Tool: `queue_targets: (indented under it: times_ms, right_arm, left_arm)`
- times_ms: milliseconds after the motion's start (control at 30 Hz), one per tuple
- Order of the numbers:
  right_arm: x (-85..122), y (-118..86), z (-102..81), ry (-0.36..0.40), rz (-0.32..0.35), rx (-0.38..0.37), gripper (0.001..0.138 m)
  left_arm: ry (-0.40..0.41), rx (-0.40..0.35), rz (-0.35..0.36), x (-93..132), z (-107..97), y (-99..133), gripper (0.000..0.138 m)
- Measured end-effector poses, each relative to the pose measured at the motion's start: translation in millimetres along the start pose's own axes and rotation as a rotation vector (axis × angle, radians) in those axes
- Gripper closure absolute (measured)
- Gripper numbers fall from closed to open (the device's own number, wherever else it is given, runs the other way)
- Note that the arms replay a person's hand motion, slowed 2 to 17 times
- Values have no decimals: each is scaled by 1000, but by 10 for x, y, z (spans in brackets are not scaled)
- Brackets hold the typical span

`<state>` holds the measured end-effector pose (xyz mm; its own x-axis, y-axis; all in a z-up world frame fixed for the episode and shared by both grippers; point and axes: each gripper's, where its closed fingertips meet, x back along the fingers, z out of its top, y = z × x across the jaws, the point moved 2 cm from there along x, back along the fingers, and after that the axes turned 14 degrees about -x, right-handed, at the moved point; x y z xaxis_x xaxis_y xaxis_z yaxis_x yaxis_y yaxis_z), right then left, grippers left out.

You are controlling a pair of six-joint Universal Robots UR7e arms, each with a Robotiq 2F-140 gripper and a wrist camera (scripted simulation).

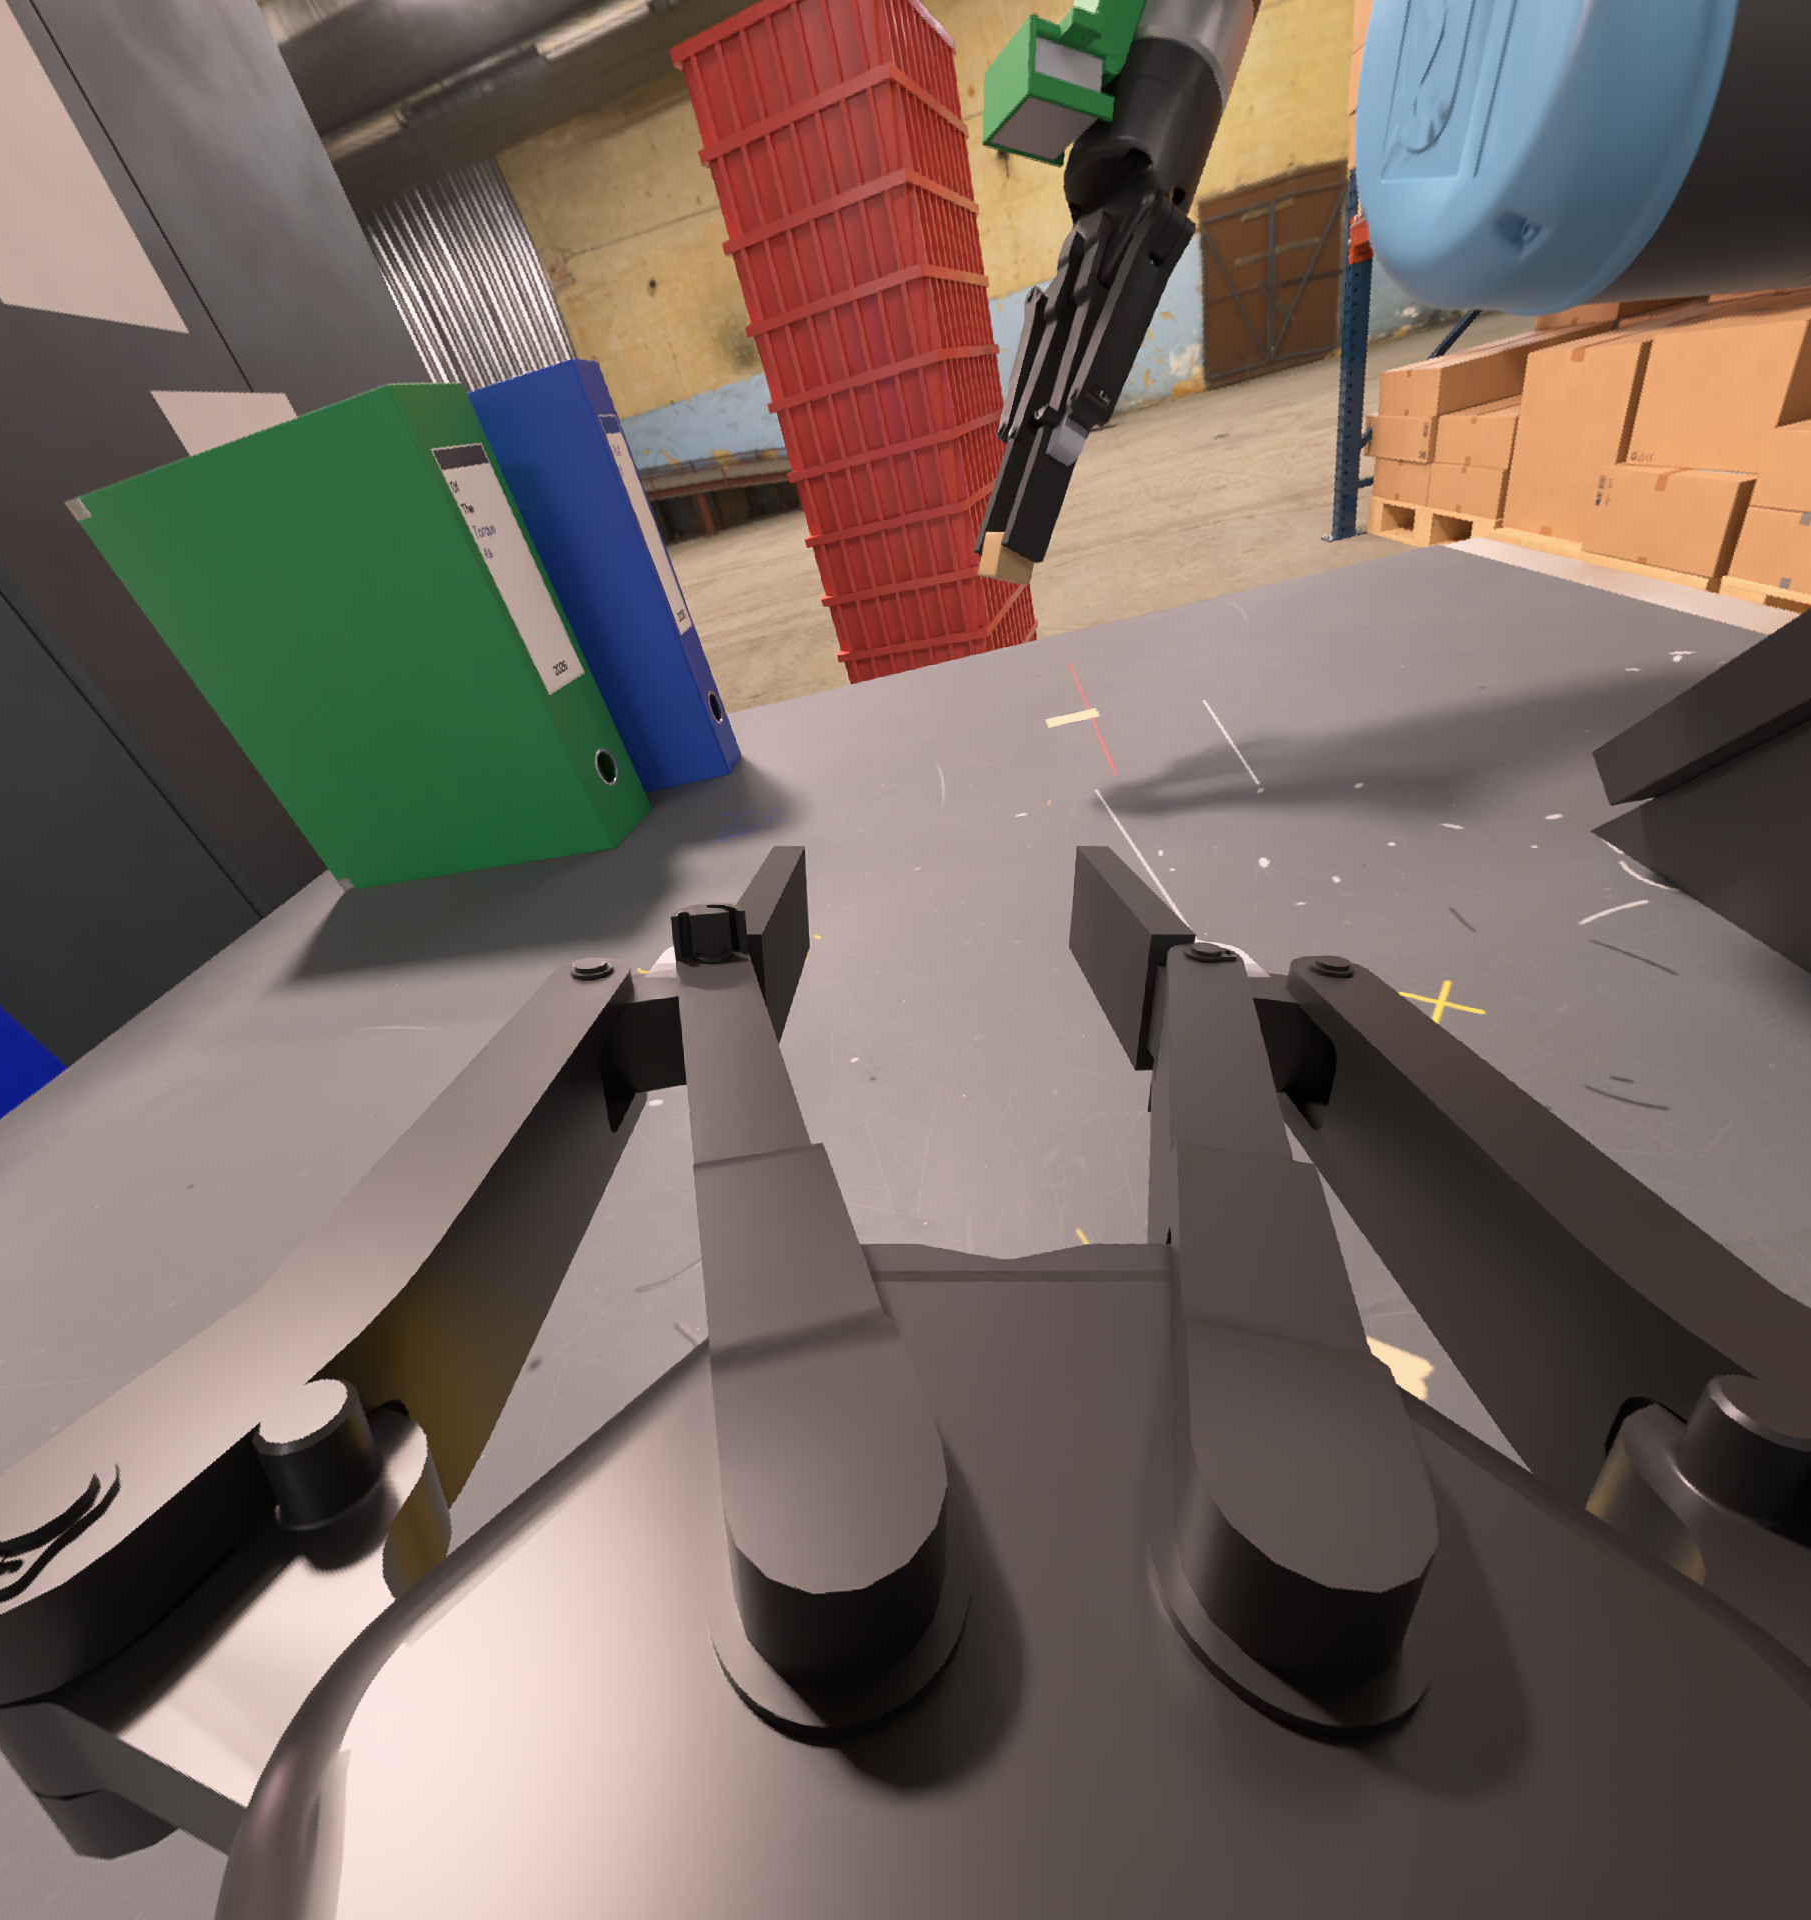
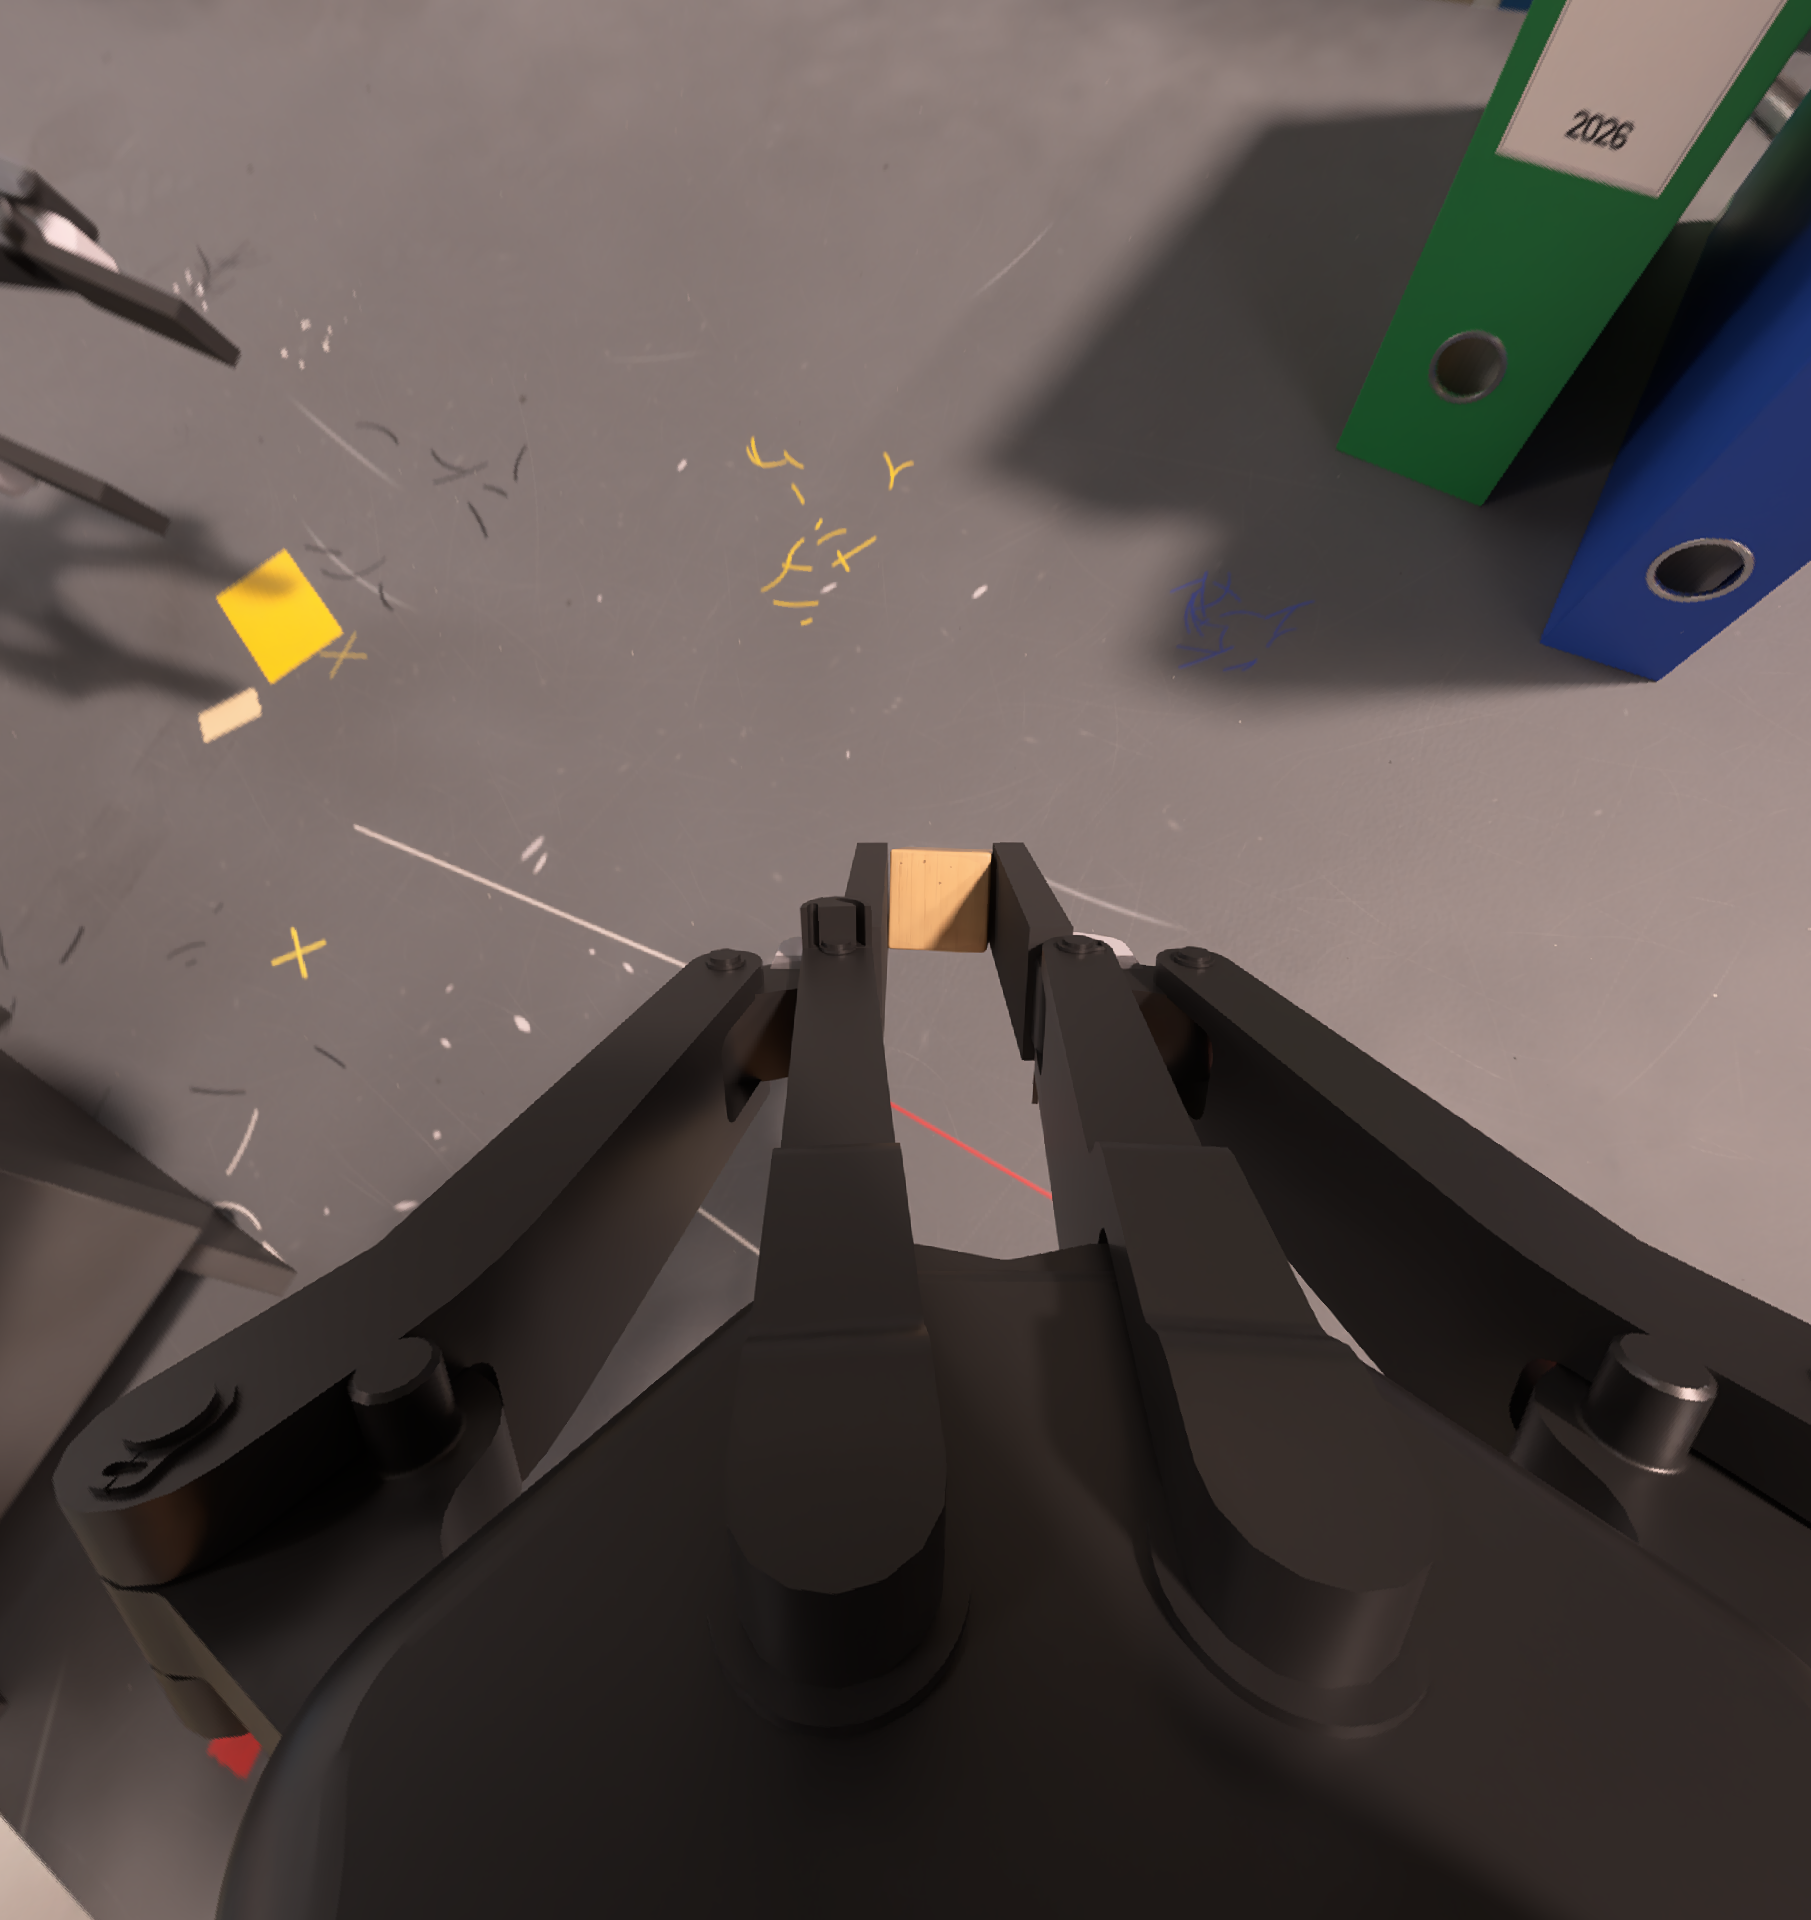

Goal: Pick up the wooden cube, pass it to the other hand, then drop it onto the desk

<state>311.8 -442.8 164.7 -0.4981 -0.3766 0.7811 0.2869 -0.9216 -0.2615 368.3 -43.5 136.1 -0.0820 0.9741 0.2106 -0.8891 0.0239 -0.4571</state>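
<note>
While the right gripper (image 2: pixel 940 899) hangs above the grey surface (image 2: pixel 1296 935), its jaws clamp the wooden cube (image 2: pixel 938 900) at their tips; the left gripper (image 1: pixel 939 914) hovers low, jaws wide and empty. A green binder (image 1: pixel 361 623) and a blue binder (image 1: pixel 610 561) stand nearby.

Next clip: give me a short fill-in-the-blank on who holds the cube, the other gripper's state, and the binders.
1. The wooden cube is clamped in the ____ gripper.
2. The left gripper has its fingers ____ and holds nothing.
3. Beside the green binder stands a ____ binder.
4. The cube is held above the grey ____, not resting on it.

Missing words: right; open; blue; desk
</note>
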Motion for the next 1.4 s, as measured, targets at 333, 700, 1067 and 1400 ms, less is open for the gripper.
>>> queue_targets:
  times_ms: [333,700,1067,1400]
  right_arm:
    - [-94,163,-193,-123,-1,124,112]
    - [-244,251,-358,-239,22,241,112]
    - [-390,305,-498,-354,47,353,112]
    - [-507,329,-592,-426,78,452,112]
  left_arm:
    - [-20,27,-6,-44,31,-7,73]
    - [-46,34,-13,-122,76,9,77]
    - [-77,21,-38,-232,129,50,83]
    - [-109,-8,-63,-343,176,85,89]
